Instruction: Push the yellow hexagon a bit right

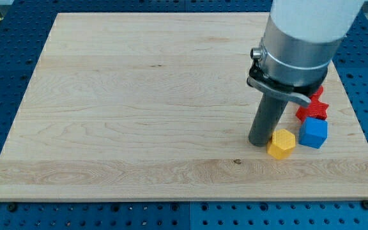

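Our tip (pixel 259 143) stands on the wooden tabletop (pixel 139 108) in the lower right of the frame, just at the left edge of the yellow hexagon (pixel 282 144), touching it or very nearly so; the contact itself is too fine for us to settle. We judge that placement sensible: with the rod on the hexagon's left, a short slide toward the frame's right would carry the block the way the task asks.

The yellow hexagon sits near the bottom right of the tabletop, and the blue cube (pixel 314 133) lies just beside it on the right, close enough that they may be touching. Above the cube, a red star-shaped block (pixel 313 108) is partly hidden behind our arm, with a scrap more red showing above it. So we expect that a push of any length would press the hexagon into the cube; a small move is what the task calls for.

The rod hangs upright, its pale housing (pixel 302 38) filling the upper right of the frame. We carry no hand here, so there is nothing to spread or press together; the rod only pushes.
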### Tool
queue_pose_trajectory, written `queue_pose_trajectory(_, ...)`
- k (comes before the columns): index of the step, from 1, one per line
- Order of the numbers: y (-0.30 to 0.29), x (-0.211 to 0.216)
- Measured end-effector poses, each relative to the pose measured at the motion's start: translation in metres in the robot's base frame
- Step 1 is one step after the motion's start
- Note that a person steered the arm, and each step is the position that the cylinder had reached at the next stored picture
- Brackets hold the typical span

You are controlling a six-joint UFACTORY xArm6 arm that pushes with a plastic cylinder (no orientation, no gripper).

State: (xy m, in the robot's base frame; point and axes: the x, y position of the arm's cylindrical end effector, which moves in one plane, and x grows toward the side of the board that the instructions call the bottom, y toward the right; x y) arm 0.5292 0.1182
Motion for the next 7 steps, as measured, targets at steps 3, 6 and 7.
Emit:
queue_pose_trajectory(3, 0.053, 0.005)
queue_pose_trajectory(6, 0.011, 0.054)
queue_pose_trajectory(7, 0.018, 0.067)
